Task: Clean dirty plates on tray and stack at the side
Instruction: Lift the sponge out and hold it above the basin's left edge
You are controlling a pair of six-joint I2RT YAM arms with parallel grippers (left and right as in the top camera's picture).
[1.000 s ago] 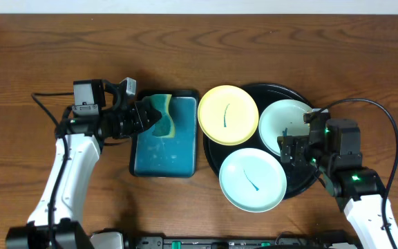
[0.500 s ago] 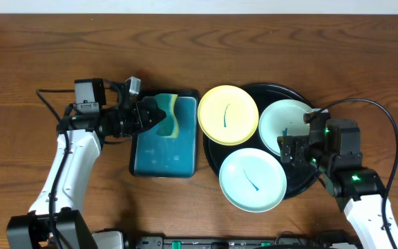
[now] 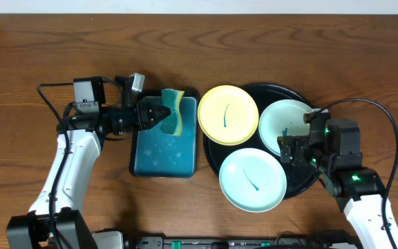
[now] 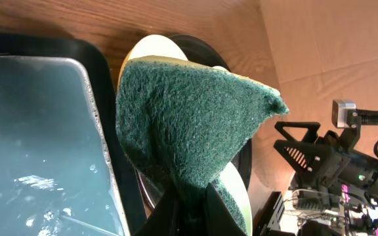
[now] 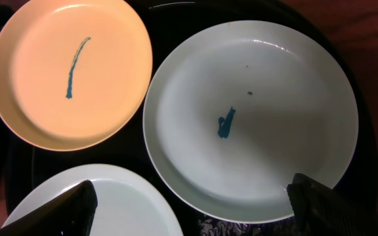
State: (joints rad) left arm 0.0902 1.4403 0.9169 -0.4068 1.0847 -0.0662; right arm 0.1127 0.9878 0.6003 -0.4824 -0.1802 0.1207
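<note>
The black tray (image 3: 302, 181) holds three dirty plates. The pale yellow plate (image 3: 228, 114) with a teal streak lies at its left (image 5: 71, 72). One mint-white plate (image 3: 285, 121) lies at the right (image 5: 254, 118), with a teal spot. The other mint-white plate (image 3: 252, 179) lies in front (image 5: 110, 203). My left gripper (image 3: 159, 115) is shut on a green-and-yellow sponge (image 3: 173, 111) and holds it above the teal dish (image 3: 163, 153); the sponge is in the middle of the left wrist view (image 4: 189, 124). My right gripper (image 5: 192, 210) is open above the right plate's near edge.
The rectangular teal sponge dish with water stands left of the tray, its wet inside in the left wrist view (image 4: 38, 131). Wooden table (image 3: 365, 62) surrounds everything. Cables run by both arms.
My left gripper has moved the sponge slightly up and right, still above the teal dish. The right arm has not moved.
</note>
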